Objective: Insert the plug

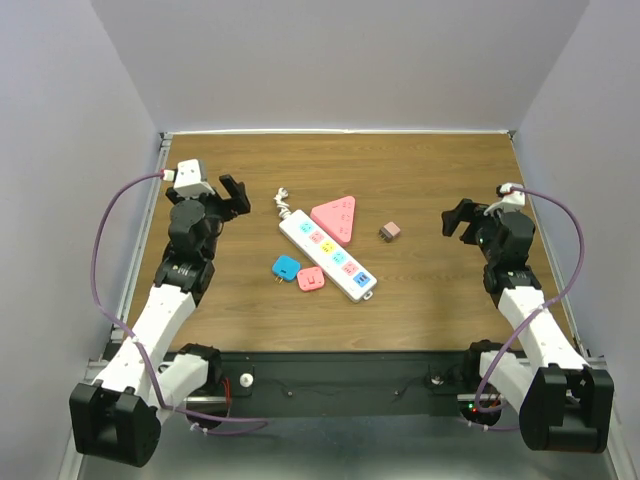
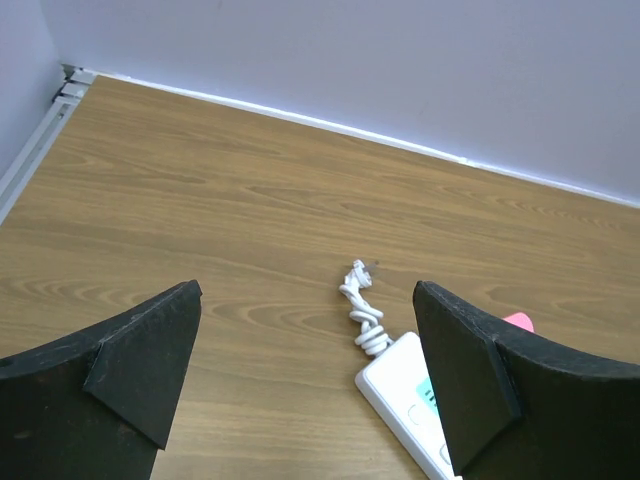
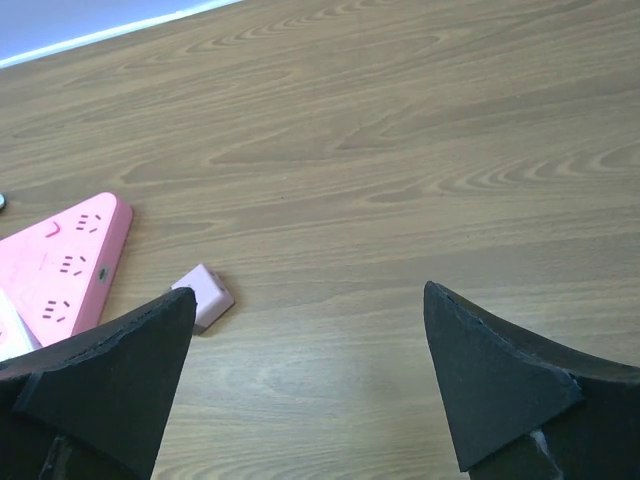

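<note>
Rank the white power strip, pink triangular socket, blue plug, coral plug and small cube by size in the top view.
Largest: white power strip
pink triangular socket
blue plug and coral plug look alike
small cube smallest

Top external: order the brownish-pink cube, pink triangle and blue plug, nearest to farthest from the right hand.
1. Cube, just left of the right hand.
2. Pink triangle, farther left, beside the white power strip.
3. Blue plug, across the strip, farthest left.

Bright, even overhead light; soft faint shadows, sharp focus, no glare.
</note>
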Robot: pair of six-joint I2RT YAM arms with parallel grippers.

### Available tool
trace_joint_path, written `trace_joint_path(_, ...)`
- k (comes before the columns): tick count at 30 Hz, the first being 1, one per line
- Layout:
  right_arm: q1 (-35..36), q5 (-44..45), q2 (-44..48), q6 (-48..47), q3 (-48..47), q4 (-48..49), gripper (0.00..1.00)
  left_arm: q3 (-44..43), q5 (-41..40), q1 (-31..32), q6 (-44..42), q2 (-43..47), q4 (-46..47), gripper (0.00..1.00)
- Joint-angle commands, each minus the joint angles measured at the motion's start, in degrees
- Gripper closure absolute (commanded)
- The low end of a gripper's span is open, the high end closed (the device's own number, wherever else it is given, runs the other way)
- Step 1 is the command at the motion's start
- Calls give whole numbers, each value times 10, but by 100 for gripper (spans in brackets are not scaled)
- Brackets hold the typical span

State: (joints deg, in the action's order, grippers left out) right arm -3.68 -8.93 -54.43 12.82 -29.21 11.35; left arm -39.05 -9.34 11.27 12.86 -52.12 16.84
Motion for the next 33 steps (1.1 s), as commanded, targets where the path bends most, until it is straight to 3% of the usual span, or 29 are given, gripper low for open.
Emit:
trace_joint_path(1,2,-25,-1,-10,-32,8,0,-29,-29,41,-21,0,16,1)
trace_joint_path(5,7,-46,-13,-5,-31,7,0,-25,-23,59,-21,-4,20,1)
trace_joint_path(9,28,-25,-37,4,-35,7,0,-22,48,89,-18,-33,52,1)
trace_joint_path(13,36,4,-60,34,-42,10,0,-31,88,177,-60,-113,121,1)
trace_joint_path(14,36,10,-63,44,-43,10,0,-49,91,217,-71,-156,142,1)
trace_joint_path(21,36,64,-43,104,-47,-5,0,-220,165,344,-161,-378,152,1)
trace_joint_path(27,36,60,-35,121,-59,-25,0,-321,193,380,-166,-539,113,1)
trace_joint_path(33,36,66,-12,118,-61,-34,0,-374,141,410,-164,-623,92,1)
